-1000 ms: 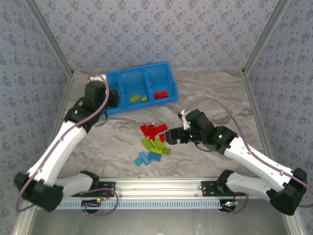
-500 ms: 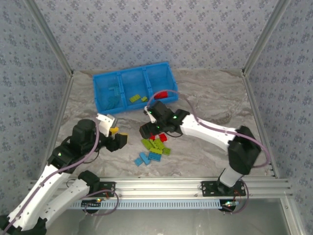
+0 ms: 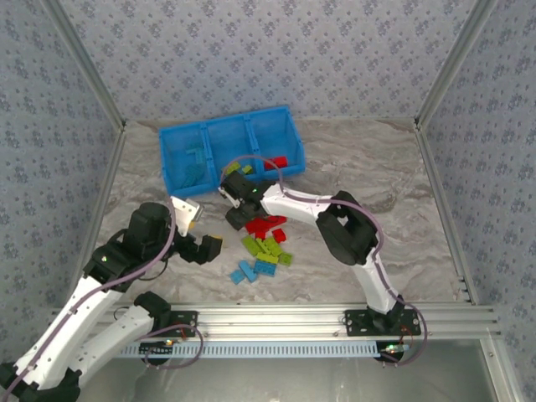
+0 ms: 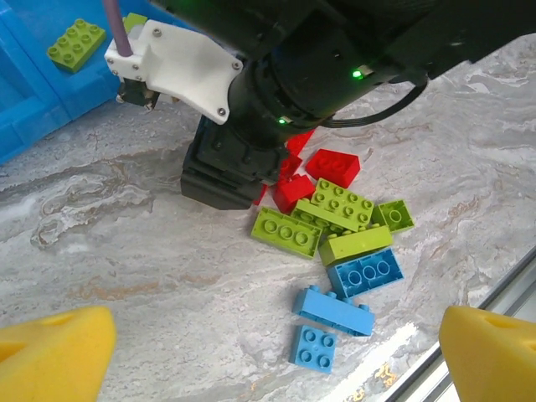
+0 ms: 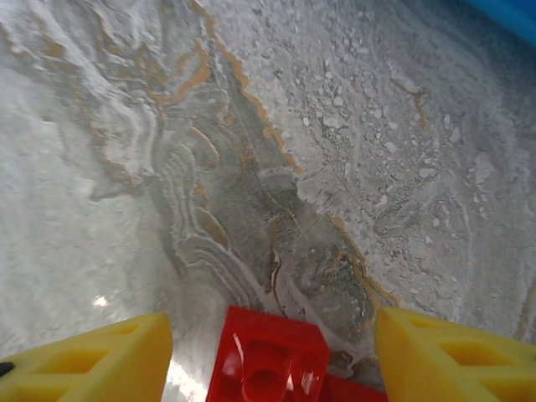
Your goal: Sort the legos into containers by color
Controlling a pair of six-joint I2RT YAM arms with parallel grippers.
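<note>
My left gripper (image 4: 272,356) hangs well above the near-left part of the bench (image 3: 377,167), its yellow fingers (image 4: 54,347) spread wide with nothing between them. Just ahead of it lies the loose heap of legos (image 3: 264,243), with red ones at the far side, lime green in the middle and the light blue bricks (image 4: 335,310) nearest me.

My right gripper (image 5: 270,335) is down at the far-left edge of that heap. Its jaws straddle a red brick (image 5: 268,364) with a gap showing on each side, so they are apart and not clamped on it.

The blue tray (image 3: 203,127) stands at the back left of the bench, beyond the heap and apart from it. Its middle compartment holds green bricks (image 3: 234,168) and its right compartment a red one (image 3: 280,162). The left compartment seems to hold a light blue piece, though against the blue plastic I cannot be sure.
</note>
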